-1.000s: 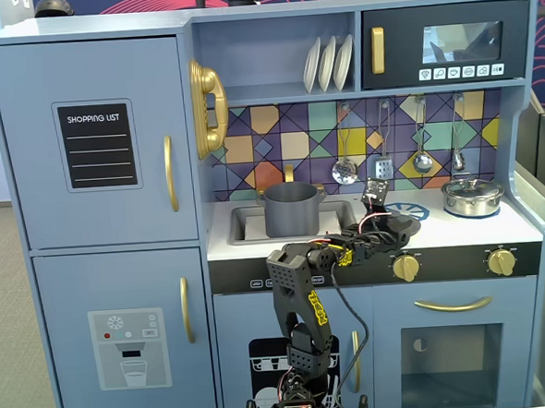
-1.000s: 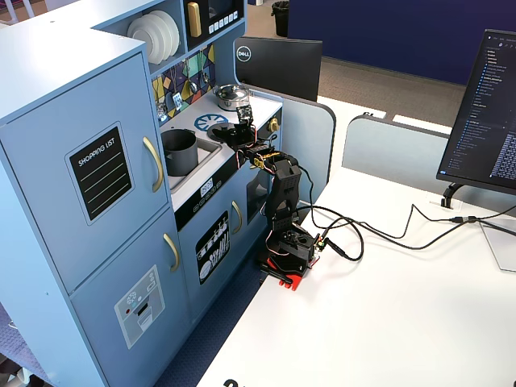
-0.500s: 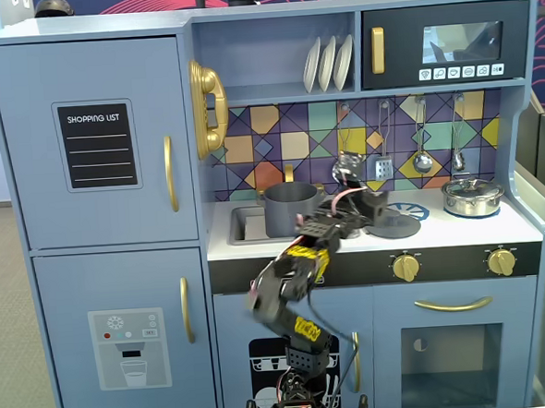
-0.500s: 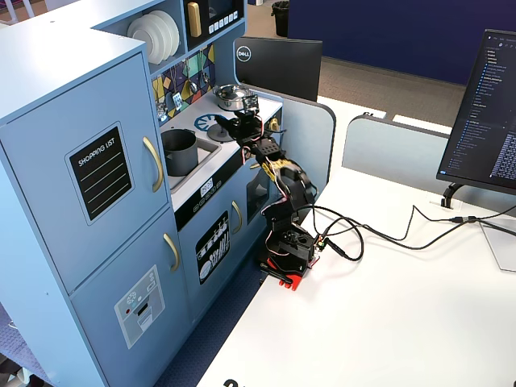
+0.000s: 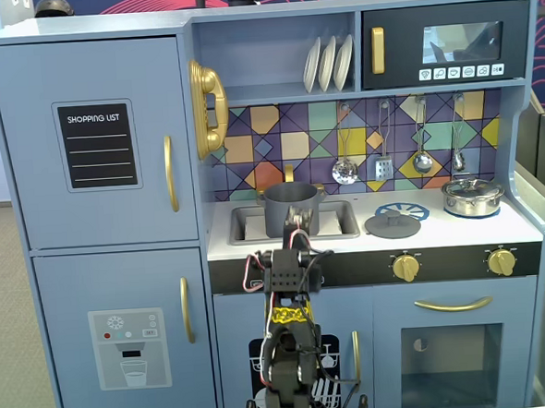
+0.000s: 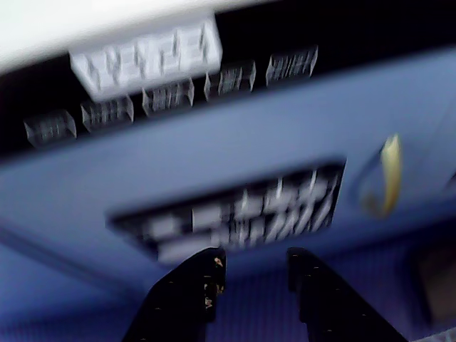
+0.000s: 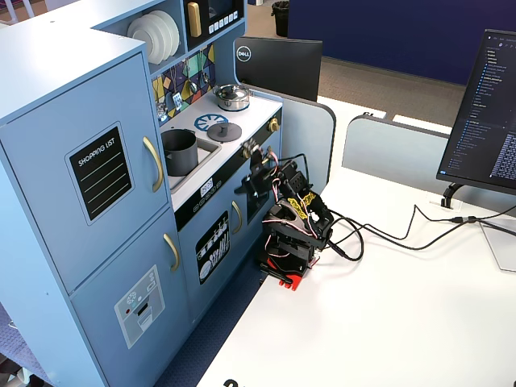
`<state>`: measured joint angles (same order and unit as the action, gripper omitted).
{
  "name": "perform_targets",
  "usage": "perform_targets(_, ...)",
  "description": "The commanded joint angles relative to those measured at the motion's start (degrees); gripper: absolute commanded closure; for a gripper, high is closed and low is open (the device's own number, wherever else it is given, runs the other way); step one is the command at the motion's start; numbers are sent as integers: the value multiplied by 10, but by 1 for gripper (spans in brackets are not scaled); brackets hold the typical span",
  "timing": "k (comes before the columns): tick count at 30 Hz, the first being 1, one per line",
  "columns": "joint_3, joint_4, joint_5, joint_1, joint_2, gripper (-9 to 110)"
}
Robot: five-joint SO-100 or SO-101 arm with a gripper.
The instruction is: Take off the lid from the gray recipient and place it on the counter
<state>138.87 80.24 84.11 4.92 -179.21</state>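
On the left of a fixed view, the tall cylindrical matte dark-gray pot [image 5: 290, 208] stands open-topped in the recessed sink [image 5: 340, 220] of the white toy-kitchen counter [image 5: 441, 232]. Nothing covers its mouth. Just in front of it and below the counter edge, the black two-finger gripper [image 5: 298, 226] rises on the folded arm, apart from the pot. To the right, the flat round dark-gray lid with a small center knob [image 5: 392, 223] lies on the counter, partly over the blue printed burner ring [image 5: 410, 210]. Farther right sits the short shiny silver pot with its own lid [image 5: 472, 196], well apart from the rest.

The blurred wrist view shows the black fingers [image 6: 187, 292] spread with a clear gap and nothing between them, facing the blue cabinet front [image 6: 214, 160].

From the side, in another fixed view, the gray pot [image 7: 179, 151] is in the sink, the lid [image 7: 218, 131] rests beyond it on the worktop, and the gripper [image 7: 255, 155] hangs off the counter's front edge.

Judging by this layout, the lid is already off and set down, so the task looks essentially complete. What remains is probably only for the arm to fold clear, without brushing the counter edge or the gold knobs [image 5: 405, 267].
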Motion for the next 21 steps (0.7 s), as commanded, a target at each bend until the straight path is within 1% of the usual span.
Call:
perform_targets(1, 107, -16, -8, -33, -21, 102)
perform_targets(3, 186, -47, -1, -36, -28, 102)
perform_targets(5, 243, -49, 26, -38, -28, 102)
perform_targets(6, 265, -49, 19, -43, -28, 102)
perform_targets(8, 300, -29, 17, -48, -28, 102)
perform_targets(10, 330, -3, 52, -46, -28, 102)
perform_targets(11, 330, 22, 61, -43, -29, 102)
perform_targets(13, 330, 39, 35, -49, -29, 102)
perform_targets(15, 330, 75, 36, -47, -29, 101)
perform_targets(18, 330, 70, -2, -48, -29, 100)
perform_targets(21, 330, 74, 26, -48, -29, 100)
